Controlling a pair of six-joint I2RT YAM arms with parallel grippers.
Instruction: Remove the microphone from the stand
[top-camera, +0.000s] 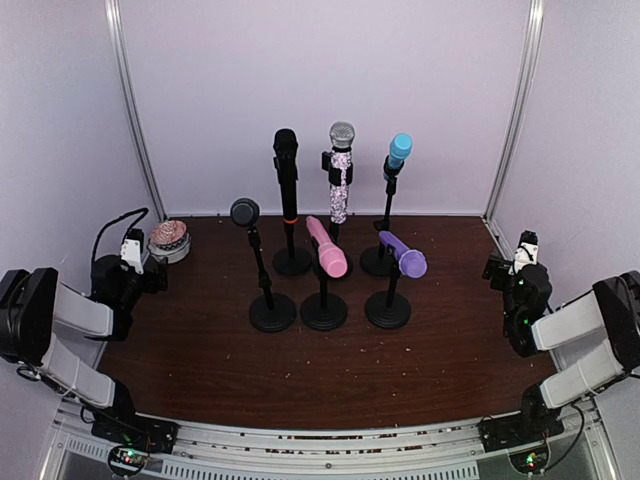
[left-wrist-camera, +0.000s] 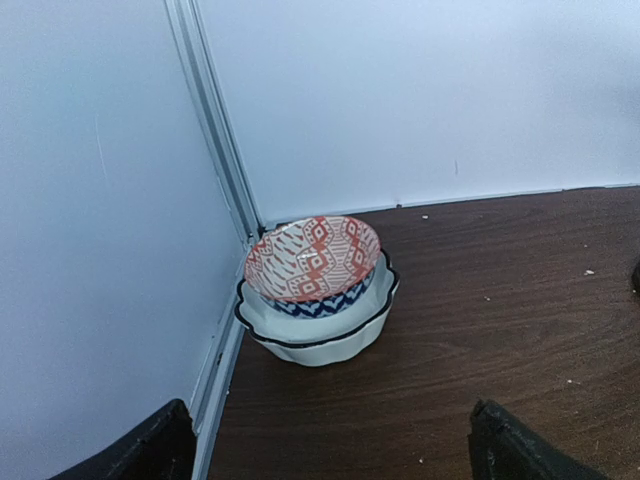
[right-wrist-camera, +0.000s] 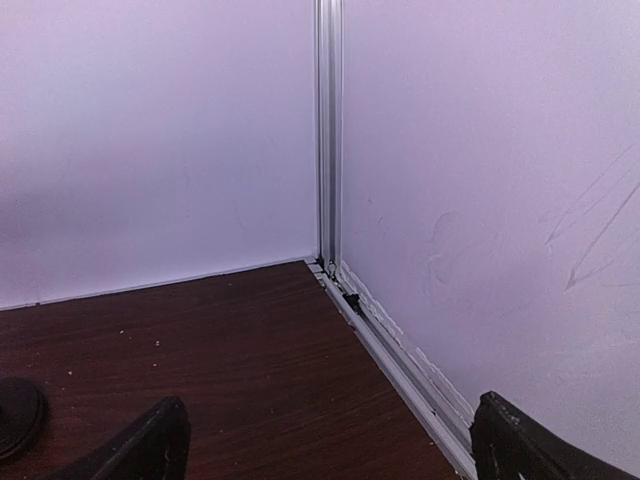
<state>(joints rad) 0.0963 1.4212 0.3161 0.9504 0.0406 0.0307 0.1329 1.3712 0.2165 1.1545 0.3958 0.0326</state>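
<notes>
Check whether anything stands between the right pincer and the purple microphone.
Nothing visible does. Only bare table lies between the open right pincer and the purple microphone, the front-right one.

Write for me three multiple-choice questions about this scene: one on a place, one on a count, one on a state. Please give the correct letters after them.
1. Where do the stacked bowls stand?
A. in the far left corner, by the walls
B. in the far right corner
C. at the near edge, between the arms

2. How many microphones are there?
A. four
B. six
C. eight

3. In what state are the left gripper and the right gripper?
A. both open, holding nothing
B. both shut
C. left shut on a bowl, right open

Answers:
1 A: the left wrist view shows the bowls where the two walls meet.
2 B: the top view shows three in front and three behind.
3 A: in each wrist view the fingers stand wide apart with only bare table between them.
</notes>
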